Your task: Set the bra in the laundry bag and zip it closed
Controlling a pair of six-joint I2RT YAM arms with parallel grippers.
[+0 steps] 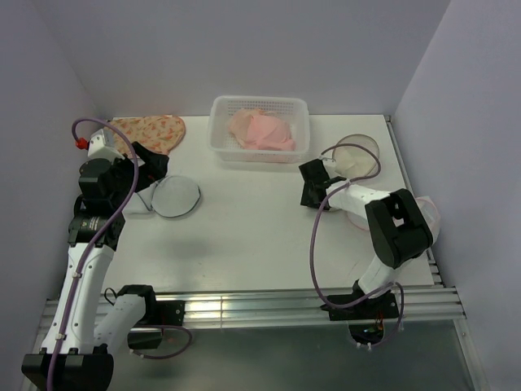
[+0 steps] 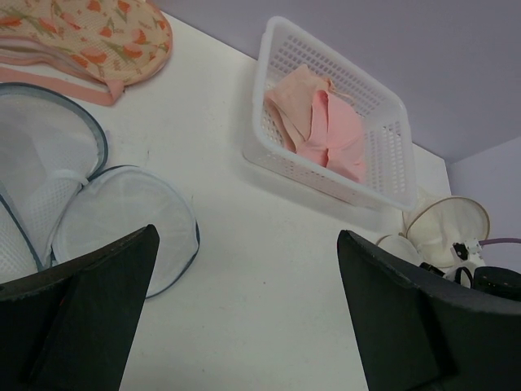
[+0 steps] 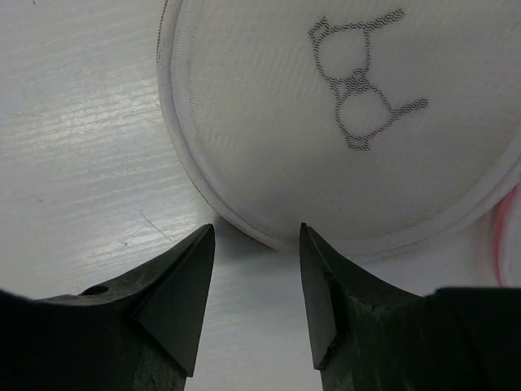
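Bra (image 1: pixel 260 130) lies unbagged in the basket (image 1: pixel 218 130); left gripper (image 2: pixel 248 236) gapes wide, right gripper (image 3: pixel 255 236) hovers with jaws parted at the laundry bag (image 3: pixel 342 122) rim.

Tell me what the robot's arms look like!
The left arm and right arm are white tubes with chunky black joints. Thin purplish cables loop along both; the left one has a little red cap. The left gripper and right gripper each end in two black, wedge-shaped fingers.
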